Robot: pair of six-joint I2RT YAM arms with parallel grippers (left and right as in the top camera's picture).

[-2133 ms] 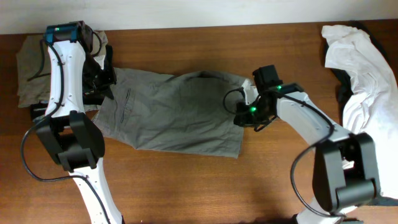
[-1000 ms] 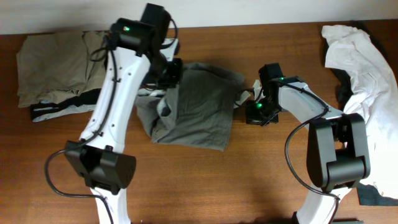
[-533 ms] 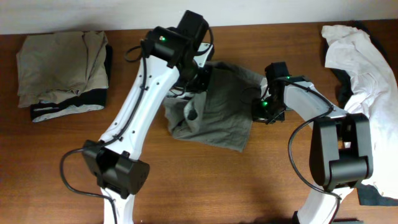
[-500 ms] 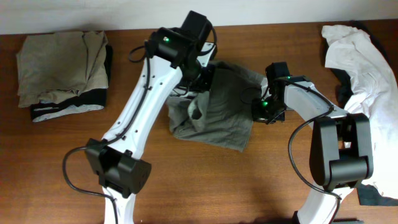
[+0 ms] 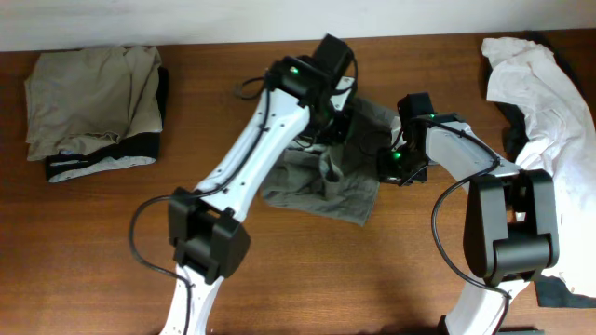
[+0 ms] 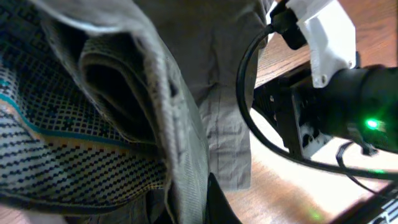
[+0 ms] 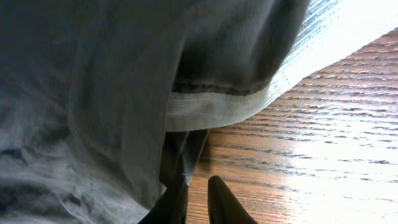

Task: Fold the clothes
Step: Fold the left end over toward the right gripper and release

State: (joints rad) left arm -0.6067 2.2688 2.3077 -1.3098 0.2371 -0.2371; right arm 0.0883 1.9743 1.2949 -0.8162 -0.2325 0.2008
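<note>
You're at a lab-style robot bench (image 5: 93, 242): plain brown wood, pale wall (image 5: 186, 19) at twelve o'clock, two white robot arms (image 5: 244, 177) mounted at six.

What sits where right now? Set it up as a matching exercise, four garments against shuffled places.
Garments:
1. grey-olive shorts
2. beige garment
3. white shirt
4. black garment with white trim

Places:
a. top of the far-left pile
b. crumpled at the right edge of the table
c. bunched mid-table
d. beneath the beige garment

Pairs: 1-c, 2-a, 3-b, 4-d
</note>
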